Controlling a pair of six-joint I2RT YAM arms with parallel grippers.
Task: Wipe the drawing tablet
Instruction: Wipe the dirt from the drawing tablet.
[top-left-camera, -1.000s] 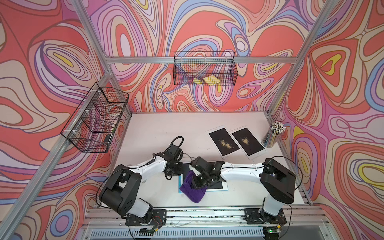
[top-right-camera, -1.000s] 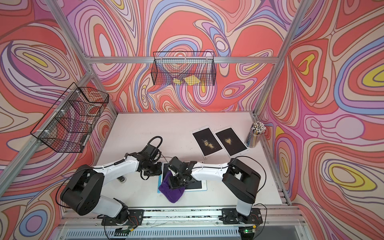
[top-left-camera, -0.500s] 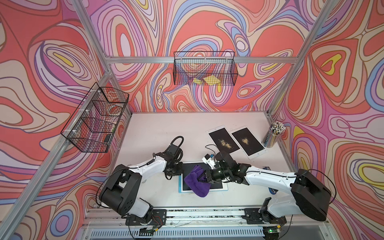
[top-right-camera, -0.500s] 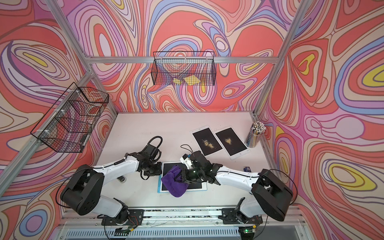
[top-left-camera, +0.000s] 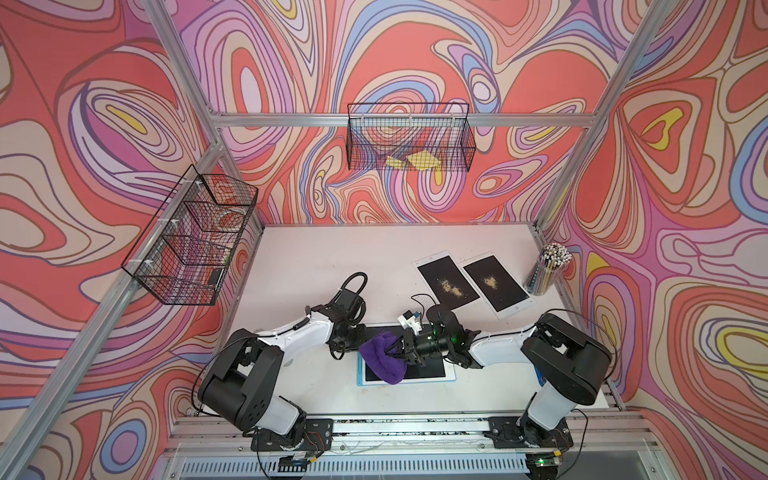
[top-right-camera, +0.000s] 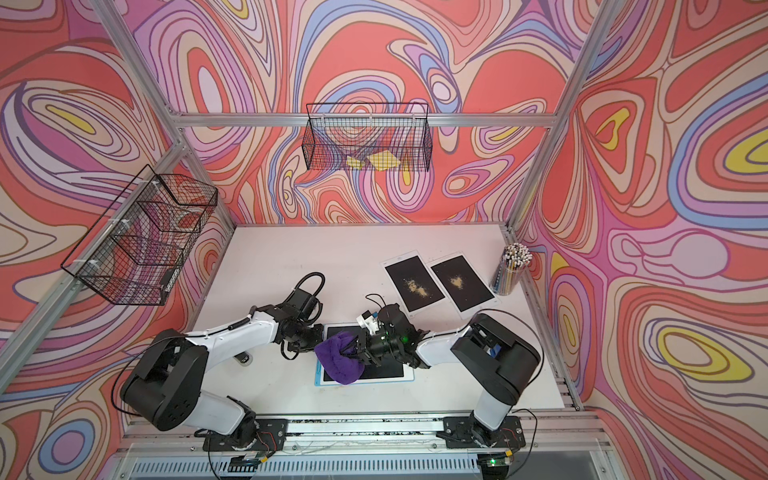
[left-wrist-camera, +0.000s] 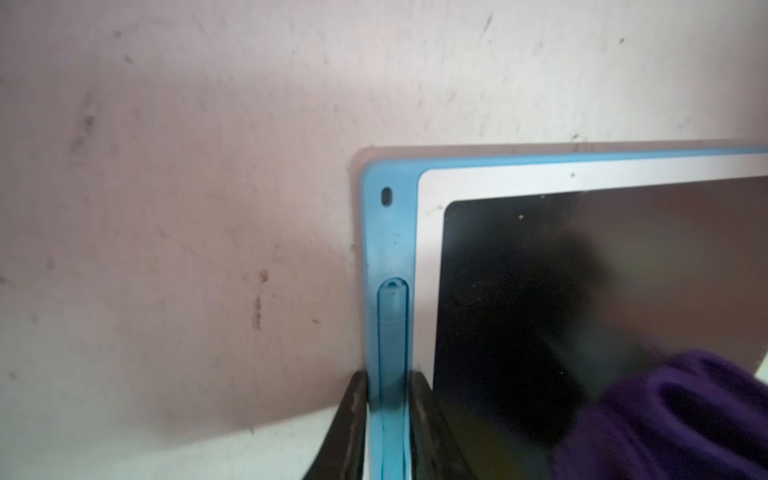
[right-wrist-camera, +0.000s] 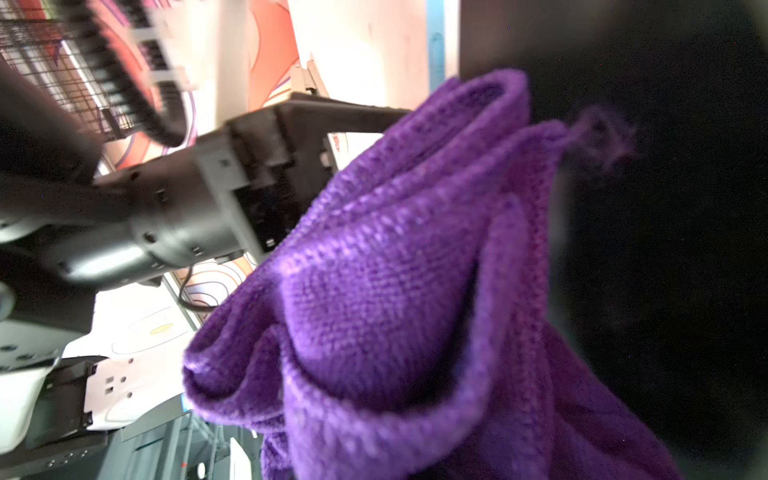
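Observation:
The drawing tablet (top-left-camera: 430, 369), dark screen in a white and blue frame, lies near the table's front edge in both top views (top-right-camera: 386, 369). My left gripper (top-left-camera: 352, 337) (top-right-camera: 312, 335) is shut on its blue left edge; in the left wrist view the fingers (left-wrist-camera: 419, 415) pinch that rim (left-wrist-camera: 388, 249) on both sides. My right gripper (top-left-camera: 397, 351) (top-right-camera: 354, 351) is shut on a bunched purple cloth (top-left-camera: 383, 362) (top-right-camera: 338, 362) resting on the screen's left part. The cloth (right-wrist-camera: 395, 291) fills the right wrist view and hides that gripper's fingers.
Two more tablets (top-left-camera: 448, 282) (top-left-camera: 496, 284) with yellowish crumbs lie at the back right, beside a cup of pencils (top-left-camera: 548, 270). Wire baskets hang on the back wall (top-left-camera: 409, 141) and the left wall (top-left-camera: 191, 237). The two arms nearly meet over the tablet.
The right gripper has dragged the cloth from the tablet's front left corner up onto the screen. Its arm swung out to the right and came back. The left gripper has not moved.

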